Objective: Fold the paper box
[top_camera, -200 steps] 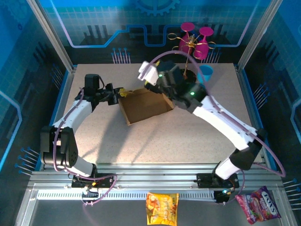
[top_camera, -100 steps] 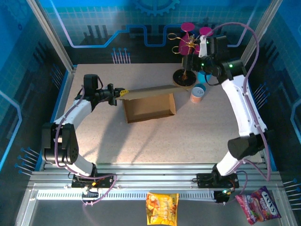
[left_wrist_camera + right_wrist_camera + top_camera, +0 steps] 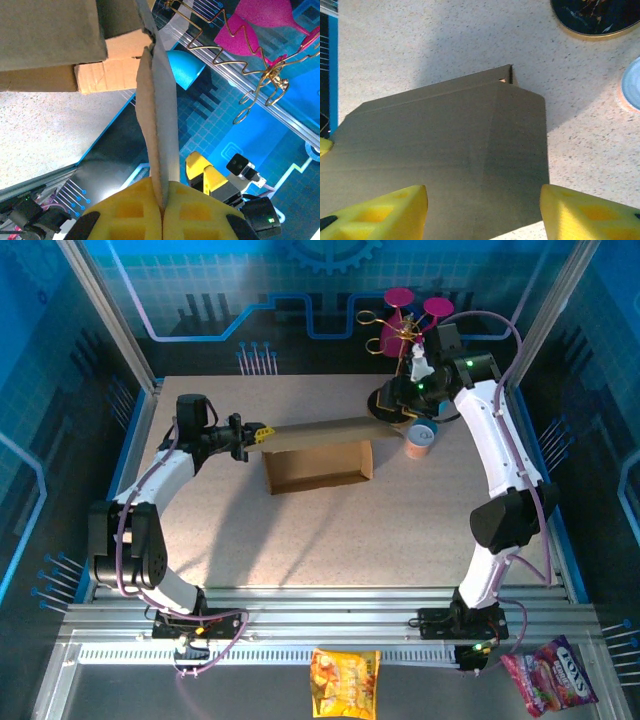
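Note:
The paper box [image 3: 318, 470] is a brown cardboard tray in the middle of the table. Its long lid flap [image 3: 320, 432] is lifted along the far side. My left gripper [image 3: 255, 435] is shut on the flap's left end. In the left wrist view the yellow pads [image 3: 130, 212] pinch the thin cardboard edge [image 3: 157, 115]. My right gripper [image 3: 397, 405] hovers over the flap's right end. In the right wrist view its gripper [image 3: 482, 210] is open, the yellow fingertips [image 3: 375, 210] spread wide above the cardboard panel [image 3: 445, 145] and nothing between them.
A gold wire rack with pink glasses [image 3: 408, 330] stands at the back right on a dark round base [image 3: 595, 15]. An orange and blue cup [image 3: 422, 438] sits just right of the box. Two snack bags [image 3: 345, 680] [image 3: 548, 675] lie off the table's near edge.
The right arm swung from over the box to the back right, then came down at the lid's right end with its jaws narrowing. The lid now stands raised; the left gripper kept its hold.

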Controlling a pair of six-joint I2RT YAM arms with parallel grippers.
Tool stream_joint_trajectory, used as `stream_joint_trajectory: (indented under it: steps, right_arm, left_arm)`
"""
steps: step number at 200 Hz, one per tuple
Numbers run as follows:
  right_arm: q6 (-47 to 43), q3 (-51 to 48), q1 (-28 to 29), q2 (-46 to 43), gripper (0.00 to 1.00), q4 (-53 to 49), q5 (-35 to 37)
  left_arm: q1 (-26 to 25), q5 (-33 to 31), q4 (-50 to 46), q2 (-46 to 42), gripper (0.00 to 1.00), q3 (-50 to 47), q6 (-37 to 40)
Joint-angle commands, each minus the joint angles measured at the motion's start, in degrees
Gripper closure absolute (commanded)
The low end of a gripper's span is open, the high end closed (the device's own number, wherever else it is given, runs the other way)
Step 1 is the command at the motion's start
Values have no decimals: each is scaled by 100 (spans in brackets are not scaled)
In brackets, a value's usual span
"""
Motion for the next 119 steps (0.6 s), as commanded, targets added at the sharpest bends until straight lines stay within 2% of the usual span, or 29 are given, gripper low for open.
stream_joint_trajectory:
  steps: [1,67,119]
  right_arm:
    - [123,-114,-49,91,39,-102,-514]
    - [-29,-646,-29,35,40,-65,-570]
    - [123,-1024,48,-72,48,266,-938]
  left_arm:
    - [53,221,150,-86,100,157,4]
    - [52,208,163,-29,100,147,-7]
    - [57,215,140,50,100,191,40]
